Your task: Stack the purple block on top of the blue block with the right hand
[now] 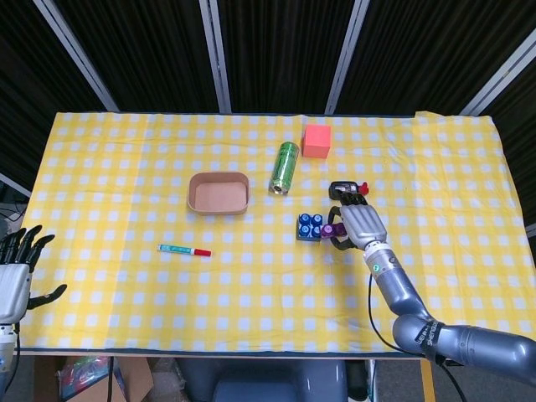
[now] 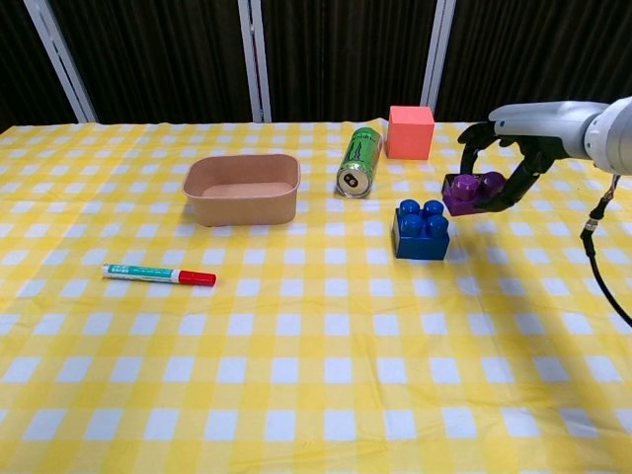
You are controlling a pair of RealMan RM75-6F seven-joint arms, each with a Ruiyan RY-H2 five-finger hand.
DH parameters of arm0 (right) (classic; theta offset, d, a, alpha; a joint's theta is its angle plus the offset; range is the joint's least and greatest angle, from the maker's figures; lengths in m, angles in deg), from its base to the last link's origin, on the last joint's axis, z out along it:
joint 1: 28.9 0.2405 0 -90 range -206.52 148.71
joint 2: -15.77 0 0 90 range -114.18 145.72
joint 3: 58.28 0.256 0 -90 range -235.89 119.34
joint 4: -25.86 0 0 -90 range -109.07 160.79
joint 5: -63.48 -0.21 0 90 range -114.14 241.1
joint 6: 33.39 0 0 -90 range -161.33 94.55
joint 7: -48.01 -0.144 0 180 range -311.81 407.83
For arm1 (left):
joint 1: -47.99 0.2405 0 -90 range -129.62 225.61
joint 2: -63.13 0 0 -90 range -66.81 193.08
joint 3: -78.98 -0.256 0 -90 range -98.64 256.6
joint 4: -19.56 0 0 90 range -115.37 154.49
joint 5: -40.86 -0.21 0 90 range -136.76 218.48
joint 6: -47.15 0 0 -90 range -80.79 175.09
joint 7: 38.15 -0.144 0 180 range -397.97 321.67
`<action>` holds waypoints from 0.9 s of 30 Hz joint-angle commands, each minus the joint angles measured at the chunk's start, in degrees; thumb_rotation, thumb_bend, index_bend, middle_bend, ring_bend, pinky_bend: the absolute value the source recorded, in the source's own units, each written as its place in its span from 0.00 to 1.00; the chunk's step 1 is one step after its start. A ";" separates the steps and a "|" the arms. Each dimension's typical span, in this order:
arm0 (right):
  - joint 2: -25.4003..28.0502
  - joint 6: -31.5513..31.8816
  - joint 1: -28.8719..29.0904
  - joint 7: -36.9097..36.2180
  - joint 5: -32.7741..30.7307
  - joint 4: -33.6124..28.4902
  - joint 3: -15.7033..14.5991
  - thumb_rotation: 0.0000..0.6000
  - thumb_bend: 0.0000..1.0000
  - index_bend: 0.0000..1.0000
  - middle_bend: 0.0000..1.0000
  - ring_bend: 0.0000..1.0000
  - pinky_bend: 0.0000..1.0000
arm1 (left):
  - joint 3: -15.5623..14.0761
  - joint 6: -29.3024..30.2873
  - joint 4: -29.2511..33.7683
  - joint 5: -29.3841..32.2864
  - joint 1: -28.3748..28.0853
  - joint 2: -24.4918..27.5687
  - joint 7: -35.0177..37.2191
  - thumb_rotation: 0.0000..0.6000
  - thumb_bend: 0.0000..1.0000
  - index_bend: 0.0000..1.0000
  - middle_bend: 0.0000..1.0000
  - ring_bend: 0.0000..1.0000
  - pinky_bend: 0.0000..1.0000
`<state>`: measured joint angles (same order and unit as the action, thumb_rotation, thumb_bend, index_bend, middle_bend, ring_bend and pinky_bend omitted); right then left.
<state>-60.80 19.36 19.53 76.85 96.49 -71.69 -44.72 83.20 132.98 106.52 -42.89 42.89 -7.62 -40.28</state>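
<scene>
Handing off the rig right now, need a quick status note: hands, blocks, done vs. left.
Right hand: holds the small purple studded block in its fingers, in the air, just right of and a little above the blue studded block.
Left hand: at the near left table edge, fingers apart, holding nothing.
Blue block: on the yellow checked cloth, near the middle, nothing on it.
Done: purple block picked up and carried next to the blue one.
Left: shift it over the blue block's studs, lower, press on, let go, pull the right hand away.
</scene>
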 commanded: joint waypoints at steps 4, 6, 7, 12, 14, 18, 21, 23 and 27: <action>-2.76 3.23 3.63 3.87 -5.28 -0.93 0.18 1.00 0.46 0.50 0.00 0.00 0.00 | -0.09 -0.13 0.00 -0.06 -0.10 -0.06 -0.06 1.00 0.12 0.17 0.05 0.00 0.05; -3.65 3.82 4.53 4.41 -6.38 -0.65 0.45 1.00 0.46 0.51 0.00 0.00 0.00 | 0.01 -0.10 -0.03 0.09 -0.07 0.04 0.26 1.00 0.12 0.17 0.05 0.00 0.05; -4.41 3.91 5.11 4.52 -6.76 -0.36 0.70 1.00 0.47 0.51 0.00 0.00 0.00 | 0.29 0.13 -0.19 0.52 0.05 0.12 0.45 1.00 0.12 0.17 0.05 0.00 0.05; -6.92 4.02 6.67 4.74 -7.97 1.90 0.97 1.00 0.47 0.51 0.00 0.00 0.00 | 0.55 0.13 -0.40 1.06 0.14 0.26 1.03 1.00 0.12 0.17 0.05 0.00 0.05; -7.43 3.87 6.99 4.57 -8.06 2.56 1.02 1.00 0.47 0.51 0.00 0.00 0.00 | 0.52 0.16 -0.48 0.96 0.15 0.36 1.28 1.00 0.12 0.17 0.05 0.00 0.05; -8.25 3.31 7.35 3.96 -8.07 3.71 1.02 1.00 0.47 0.51 0.00 0.00 0.00 | 0.60 0.32 -0.57 1.03 0.22 0.44 1.60 1.00 0.12 0.17 0.05 0.00 0.05; -8.82 2.85 7.49 3.49 -7.96 4.61 0.83 1.00 0.47 0.51 0.00 0.00 0.00 | 0.66 0.28 -0.65 1.21 0.24 0.43 1.63 1.00 0.12 0.17 0.05 0.00 0.05; -9.12 2.51 7.51 3.12 -7.86 5.25 0.69 1.00 0.47 0.51 0.00 0.00 0.00 | 0.63 0.16 -0.62 1.23 0.18 0.42 1.48 1.00 0.12 0.17 0.05 0.00 0.05; -9.28 1.88 7.32 2.00 -7.23 5.97 0.55 1.00 0.47 0.51 0.00 0.00 0.00 | 0.61 0.26 -0.58 1.19 0.19 0.38 1.25 1.00 0.12 0.17 0.05 0.00 0.05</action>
<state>-70.05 21.42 26.91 79.07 89.08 -65.87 -44.12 83.81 133.23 105.94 -41.70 43.08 -7.23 -39.01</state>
